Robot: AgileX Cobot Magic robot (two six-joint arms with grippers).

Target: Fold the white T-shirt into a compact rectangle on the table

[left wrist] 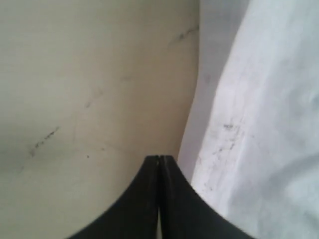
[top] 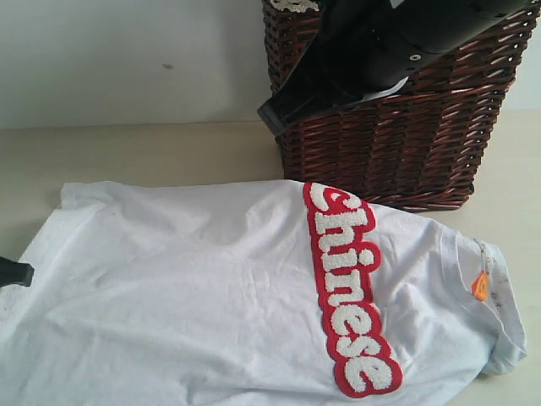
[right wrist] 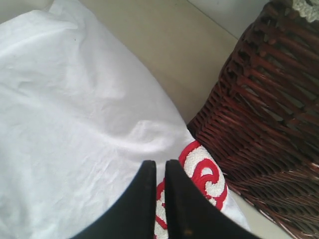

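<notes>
The white T-shirt (top: 194,288) lies spread on the table (top: 152,152) closest to the lens, its lower and left parts cut off by the frame. The wicker basket (top: 397,144) behind it is partly hidden by the black right arm (top: 372,51), and only a tip of the left pincer (top: 15,272) shows. From the left wrist, the left pincer (left wrist: 159,162) is clenched on nothing over bare table, just beside the shirt's blurred edge. From the right wrist, the right pincer (right wrist: 159,167) is closed to a thin slit and grasps nothing, above the red-edged lettering (right wrist: 207,172) beside the basket; whether it touches the cloth I cannot tell.
</notes>
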